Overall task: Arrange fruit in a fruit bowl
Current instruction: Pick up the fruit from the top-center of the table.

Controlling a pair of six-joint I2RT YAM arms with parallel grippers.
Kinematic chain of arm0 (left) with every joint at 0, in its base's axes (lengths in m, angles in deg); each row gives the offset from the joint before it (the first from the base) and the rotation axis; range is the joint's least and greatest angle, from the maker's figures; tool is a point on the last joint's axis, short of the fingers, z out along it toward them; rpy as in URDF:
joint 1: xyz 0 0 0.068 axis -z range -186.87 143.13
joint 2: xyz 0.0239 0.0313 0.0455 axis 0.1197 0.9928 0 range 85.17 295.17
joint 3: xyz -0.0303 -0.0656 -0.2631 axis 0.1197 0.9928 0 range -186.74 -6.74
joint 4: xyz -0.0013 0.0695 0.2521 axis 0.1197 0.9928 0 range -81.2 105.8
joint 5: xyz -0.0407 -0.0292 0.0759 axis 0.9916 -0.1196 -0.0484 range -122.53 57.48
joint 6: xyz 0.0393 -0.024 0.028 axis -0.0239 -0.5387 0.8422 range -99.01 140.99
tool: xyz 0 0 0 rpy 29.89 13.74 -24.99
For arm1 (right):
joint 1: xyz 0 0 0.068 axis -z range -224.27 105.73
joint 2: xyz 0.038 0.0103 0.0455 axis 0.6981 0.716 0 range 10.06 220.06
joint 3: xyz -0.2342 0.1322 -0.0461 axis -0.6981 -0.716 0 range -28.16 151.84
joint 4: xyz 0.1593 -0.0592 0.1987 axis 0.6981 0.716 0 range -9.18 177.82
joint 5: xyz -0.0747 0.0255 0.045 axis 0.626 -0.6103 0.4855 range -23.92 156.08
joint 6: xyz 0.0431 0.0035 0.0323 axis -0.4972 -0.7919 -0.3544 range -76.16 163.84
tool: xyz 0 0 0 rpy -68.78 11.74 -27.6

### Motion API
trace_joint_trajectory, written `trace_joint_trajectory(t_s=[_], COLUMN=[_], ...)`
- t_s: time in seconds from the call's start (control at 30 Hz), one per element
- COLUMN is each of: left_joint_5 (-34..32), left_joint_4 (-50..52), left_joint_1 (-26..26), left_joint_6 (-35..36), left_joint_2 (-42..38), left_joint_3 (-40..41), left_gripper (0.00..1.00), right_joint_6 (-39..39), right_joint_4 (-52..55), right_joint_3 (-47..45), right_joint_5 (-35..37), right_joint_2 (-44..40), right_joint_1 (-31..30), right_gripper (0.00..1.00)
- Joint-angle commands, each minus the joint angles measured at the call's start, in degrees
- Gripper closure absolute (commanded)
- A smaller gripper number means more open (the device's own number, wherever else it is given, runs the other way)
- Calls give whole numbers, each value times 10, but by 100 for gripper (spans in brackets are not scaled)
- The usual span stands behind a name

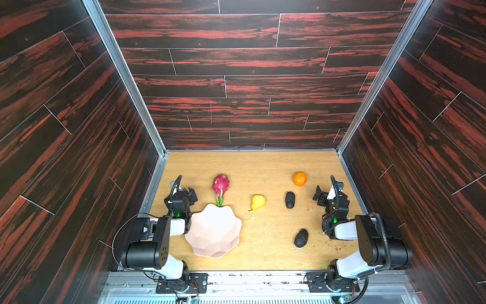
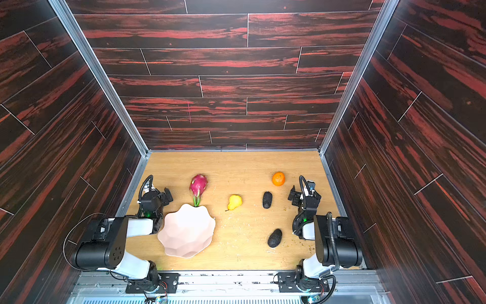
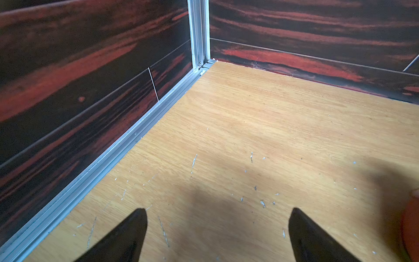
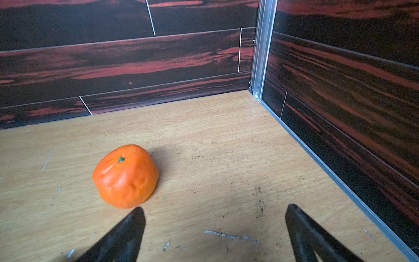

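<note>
Logging status: 0 of 5 fruit in. The fruit bowl (image 1: 214, 231) sits empty on the table (image 1: 263, 165), near-left area, just beside my left arm (image 1: 175, 227). All fruit lies on the wood outside it.

- Dragon fruit (image 1: 220, 185): behind the bowl, green tips right at the far rim. Touching or only overlapping in view, can't tell.
- Pear (image 1: 257, 202): near the bowl's far-right side, apart from it.
- Far avocado (image 1: 290, 200): further right.
- Orange (image 1: 299, 179): beyond the far avocado, further back.
- Near avocado (image 1: 301, 238): well apart from the bowl, on the right.

Left gripper (image 3: 217, 211): jaws spread wide, nothing btwn them, bare wood below. Right gripper (image 4: 215, 207): jaws also wide apart, empty. In the right wrist view the orange lies just ahead of one fingertip (image 4: 136, 217), not touched.

Judgement: task is at the very start, no pick made. Left to do: all 5 picks + placements. My guess: right side takes the orange and both avocados, left side takes the dragon fruit. The pear looks reachable by either.
</note>
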Motion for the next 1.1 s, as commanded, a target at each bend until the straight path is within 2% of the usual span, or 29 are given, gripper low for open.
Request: trace_joint_trajectory(t_s=[0.0, 0.5, 0.6, 0.73, 0.77, 0.8, 0.9, 1.0, 1.07], left_joint_5=[-6, -6, -14, -43, -54, -62, -39, -26, 4], left_joint_4=[-3, -4, -8, -2, -6, 12, 121, 309, 381], left_joint_1=[3, 3, 3, 3, 3, 3, 4, 6, 5], left_joint_6=[6, 4, 0, -12, -11, -14, 4, -29, -43], left_joint_2=[-6, -7, -10, -53, -72, -98, -191, -257, -260], left_joint_3=[-3, -2, 0, 15, 20, 20, -5, -85, -133], left_gripper=[1, 0, 1, 1, 1, 1, 4, 6, 6], right_joint_6=[-1, -1, -11, 1, 9, 18, 42, 1, -15], right_joint_4=[-22, -24, -25, -80, -78, -50, 73, 362, 476], right_joint_3=[-1, -3, -5, -45, -49, -47, -13, 130, 211], right_joint_5=[6, 6, 39, 29, 65, 97, 104, 47, -9], right_joint_2=[10, 9, 3, -21, -43, -75, -167, -197, -171], right_joint_1=[-2, -2, -3, -9, -23, -38, -72, -105, -136], right_gripper=[1, 1, 1, 1, 1, 1, 1, 1, 1])
